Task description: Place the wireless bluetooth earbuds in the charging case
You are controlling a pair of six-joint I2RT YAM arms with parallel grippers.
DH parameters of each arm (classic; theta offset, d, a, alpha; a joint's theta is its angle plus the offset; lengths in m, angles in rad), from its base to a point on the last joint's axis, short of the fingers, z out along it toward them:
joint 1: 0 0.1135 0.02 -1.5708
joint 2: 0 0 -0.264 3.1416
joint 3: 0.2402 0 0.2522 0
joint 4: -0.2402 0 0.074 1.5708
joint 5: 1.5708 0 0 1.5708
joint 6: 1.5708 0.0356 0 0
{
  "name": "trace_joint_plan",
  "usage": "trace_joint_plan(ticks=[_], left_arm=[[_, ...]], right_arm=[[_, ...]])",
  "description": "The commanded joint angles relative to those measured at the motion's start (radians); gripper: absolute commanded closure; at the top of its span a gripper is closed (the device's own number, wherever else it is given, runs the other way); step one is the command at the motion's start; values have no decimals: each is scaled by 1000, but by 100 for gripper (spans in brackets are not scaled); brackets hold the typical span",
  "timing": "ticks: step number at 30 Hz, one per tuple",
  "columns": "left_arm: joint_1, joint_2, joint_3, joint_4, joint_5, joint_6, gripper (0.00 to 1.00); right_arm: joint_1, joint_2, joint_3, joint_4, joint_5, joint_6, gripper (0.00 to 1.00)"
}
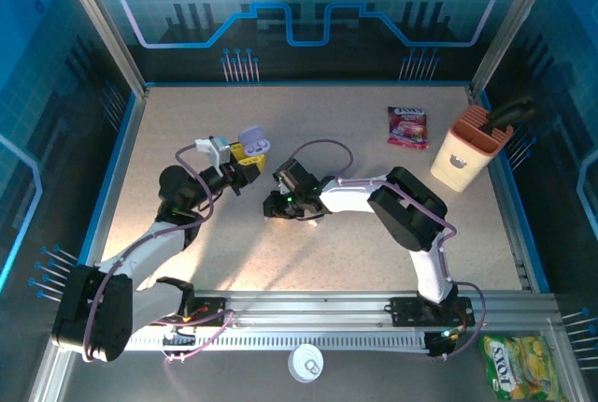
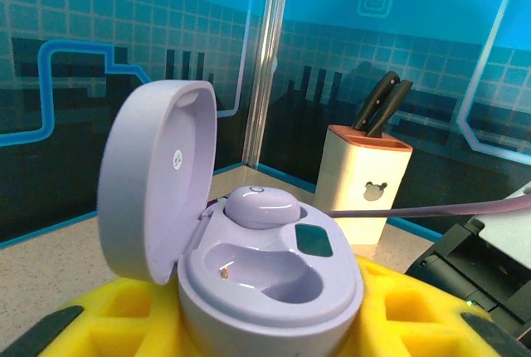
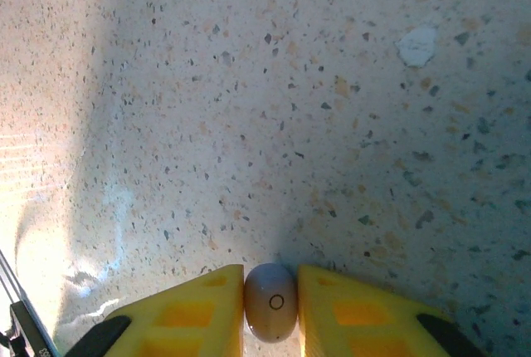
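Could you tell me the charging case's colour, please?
The charging case is pale lilac, best in left wrist view.

Charging case [image 2: 249, 290] and its earbud [image 2: 261, 206] were lilac. Pads [image 3: 348, 311] of the right tool [image 3: 270, 278] were yellow, the second earbud [image 3: 270, 303] pale grey-lilac with a small dark ring. Desk [image 3: 290, 83] was beige, dark-speckled.

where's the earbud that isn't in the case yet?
Right wrist view, bottom centre: the earbud is pinched between the right gripper's yellow fingers, down at the table. From above, that gripper sits mid-table, near the open charging case.
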Motion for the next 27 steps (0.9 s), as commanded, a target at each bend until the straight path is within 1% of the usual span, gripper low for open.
trace_joint_plan(ticks=[1,4,10,16,21,27], left_arm=[[4,-8,23,-16,-23,42,64],[-7,-14,21,-55,-52,90,65],[-56,-9,10,-107,-143,200,63],[-124,40,21,-173,-221,319,63],[-164,106,17,-135,-238,327,63],[-204,159,22,-91,-240,346,63]], right_arm=[[13,10,13,-61,25,-11,80],[5,-25,-3,-57,42,-19,80],[-22,-161,-94,-50,101,-32,80],[-79,-353,-238,-70,168,-32,81],[-138,-540,-307,-172,245,-80,81],[-185,-734,-292,-320,318,-151,81]])
